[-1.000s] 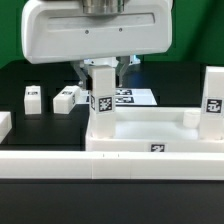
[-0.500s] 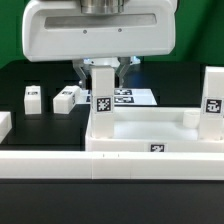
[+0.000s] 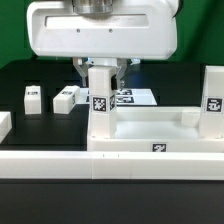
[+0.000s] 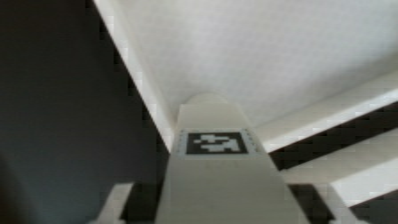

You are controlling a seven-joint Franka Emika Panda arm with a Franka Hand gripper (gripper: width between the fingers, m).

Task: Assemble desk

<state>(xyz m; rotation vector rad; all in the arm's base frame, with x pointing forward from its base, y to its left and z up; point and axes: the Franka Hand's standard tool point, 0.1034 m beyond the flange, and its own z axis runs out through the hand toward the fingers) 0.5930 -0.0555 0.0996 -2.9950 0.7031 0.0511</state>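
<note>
As it stands now: gripper [image 3: 102, 72] over the tabletop corner, fingers [image 3: 84, 70] clenched on one leg [image 3: 101, 100], one on each side of its upper end.
Leg position: upright, lower end at the tabletop [image 3: 150, 128] corner on the exterior view's left. Seated in the socket or only resting on it, can't tell.
Wrist view: leg [image 4: 217, 175] runs away from the camera between the fingers [image 4: 119, 205], tag [image 4: 217, 143] facing the lens, tabletop [image 4: 267, 50] beyond.
Other parts: second leg [image 3: 212, 100] upright at the corner on the exterior view's right. Loose legs [image 3: 32, 98] lie on the bench [image 3: 185, 85], well apart from the tabletop. Marker board [image 3: 137, 97] behind, border rail [image 3: 60, 165] in front.
Handling (judged): stiff plastic, probably light, not fragile. Smooth faces, so it could slip or twist under side load.
Where to hold (judged): two flat opposite faces near the upper end, leaving the lower end free for the socket.
Risk (judged): a tilted leg jams. A light tabletop may slide if pushed sideways.
</note>
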